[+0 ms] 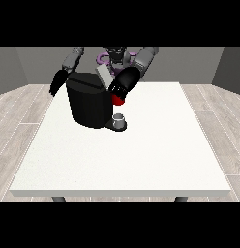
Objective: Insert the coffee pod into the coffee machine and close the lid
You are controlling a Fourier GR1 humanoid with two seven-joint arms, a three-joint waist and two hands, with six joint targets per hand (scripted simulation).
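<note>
we see the robot's torso (pixel 117 55) small at the view's top, both arms extended forward over the table. the arm at the view's right (pixel 143 60) runs from a grey upper segment down and inward to a black forearm, ending in the hand at the view's right (pixel 119 89), which is lowered and angled toward the view's centre. its fingers appear curled, though the view is too coarse to confirm. the arm at the view's left (pixel 71 59) slopes down and outward; the hand at the view's left (pixel 56 83) hangs with its fingers pointing downward, seemingly straight.
</note>
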